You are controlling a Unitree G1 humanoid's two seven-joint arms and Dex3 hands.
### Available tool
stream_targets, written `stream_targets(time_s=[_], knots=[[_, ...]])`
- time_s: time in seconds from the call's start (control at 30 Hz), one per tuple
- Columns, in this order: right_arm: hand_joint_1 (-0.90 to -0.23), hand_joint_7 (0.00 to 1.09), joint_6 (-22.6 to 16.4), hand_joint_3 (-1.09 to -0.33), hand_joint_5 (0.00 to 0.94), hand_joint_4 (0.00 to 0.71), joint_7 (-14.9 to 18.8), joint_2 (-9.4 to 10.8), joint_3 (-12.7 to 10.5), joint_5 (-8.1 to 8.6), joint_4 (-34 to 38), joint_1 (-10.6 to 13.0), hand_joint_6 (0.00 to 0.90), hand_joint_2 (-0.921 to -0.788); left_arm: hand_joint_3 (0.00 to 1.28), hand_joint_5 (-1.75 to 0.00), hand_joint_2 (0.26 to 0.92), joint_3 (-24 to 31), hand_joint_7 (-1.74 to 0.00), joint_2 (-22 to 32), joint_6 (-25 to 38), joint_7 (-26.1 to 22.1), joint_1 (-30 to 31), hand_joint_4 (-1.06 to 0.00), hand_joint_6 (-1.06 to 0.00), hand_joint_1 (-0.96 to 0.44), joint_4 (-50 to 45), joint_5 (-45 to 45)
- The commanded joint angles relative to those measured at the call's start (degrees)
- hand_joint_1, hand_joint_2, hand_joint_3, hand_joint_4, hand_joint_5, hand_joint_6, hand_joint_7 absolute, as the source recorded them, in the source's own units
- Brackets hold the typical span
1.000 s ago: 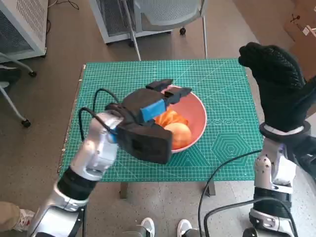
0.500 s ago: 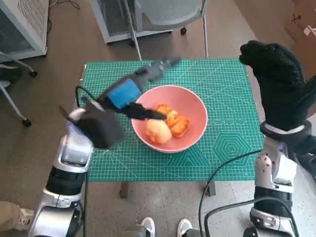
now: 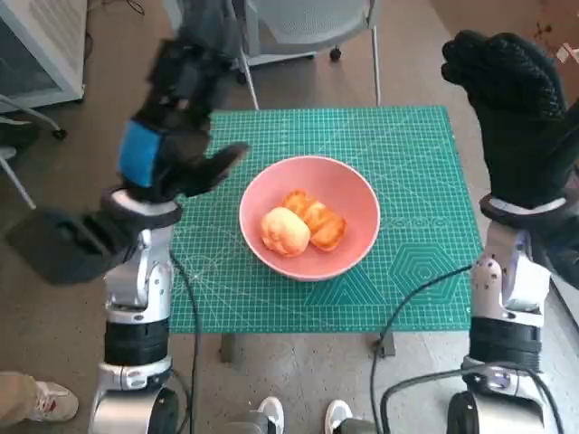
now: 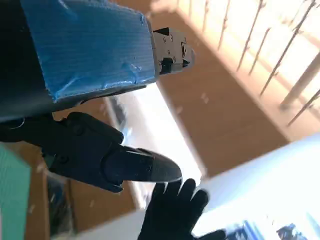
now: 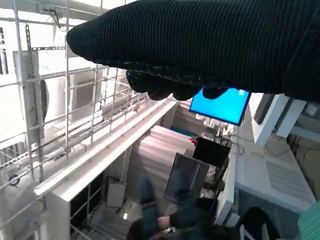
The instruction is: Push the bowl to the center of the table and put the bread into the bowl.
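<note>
Bowl (image 3: 309,217) sat approx mid-table w/ bread (image 3: 301,229) inside, so task looked done, nothing left. Left hand (image 3: 176,149) raised clear, fingers spread, empty. Right hand (image 3: 516,117) up too, empty; fingers apart.

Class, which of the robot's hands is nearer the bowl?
Left. The left hand is raised beside the bowl, over the mat's edge; the right hand is raised beyond the table's right side.
</note>
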Motion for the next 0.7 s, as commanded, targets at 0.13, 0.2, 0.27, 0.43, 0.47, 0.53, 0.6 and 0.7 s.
stream_targets(time_s=[0.13,0.2,0.27,0.43,0.47,0.53,0.6,0.7], knots=[[-0.68,0.01,-0.5,-0.724,0.003,0.3,-0.5,0.8,0.6,-1.33,2.3,-0.7,0.365,-0.921,0.36,0.0,0.921,0.1,-0.24,-1.8,-0.8,1.6,3.5,0.0,0.0,-0.69,-2.4,-1.6],[-0.68,0.01,-0.4,-0.724,0.003,0.301,-0.6,0.8,0.7,-1.34,2.2,-0.7,0.367,-0.921,0.36,0.0,0.921,0.3,-0.23,-2.2,-0.8,1.8,3.9,0.0,0.0,-0.69,-2.2,-2.3],[-0.679,0.01,-0.3,-0.724,0.003,0.301,-0.5,0.9,0.7,-1.35,2.3,-0.9,0.368,-0.921,0.36,0.0,0.921,0.4,-0.24,-2.5,-1.1,2.0,4.0,0.0,0.0,-0.69,-2.1,-2.5],[-0.689,0.01,0.0,-0.723,0.002,0.3,-0.3,1.0,0.8,-1.08,2.5,-1.3,0.371,-0.921,0.36,0.0,0.921,0.4,-0.24,-2.8,-1.3,3.0,4.2,0.0,0.0,-0.69,-2.0,-2.0],[-0.691,0.01,0.1,-0.723,0.002,0.3,-0.2,1.0,0.9,-1.07,2.4,-1.3,0.371,-0.921,0.36,0.0,0.921,0.4,-0.24,-2.8,-1.3,3.1,4.2,0.0,0.0,-0.69,-1.9,-2.0],[-0.692,0.01,0.1,-0.723,0.001,0.299,-0.2,1.1,0.9,-1.04,2.2,-1.4,0.371,-0.921,0.36,0.0,0.921,0.5,-0.24,-2.7,-1.4,3.3,4.2,0.0,0.0,-0.69,-1.9,-1.8],[-0.692,0.01,0.2,-0.724,0.0,0.293,-0.1,1.1,0.9,-0.98,2.2,-1.5,0.372,-0.921,0.36,0.0,0.921,0.4,-0.24,-2.7,-1.4,3.6,4.2,0.0,0.0,-0.69,-2.1,-1.5],[-0.692,0.01,0.2,-0.727,0.0,0.289,0.0,1.2,0.9,-0.84,2.1,-1.7,0.372,-0.921,0.35,0.0,0.921,0.2,-0.25,-2.5,-1.2,3.8,4.3,0.0,0.0,-0.69,-2.4,-1.3]])
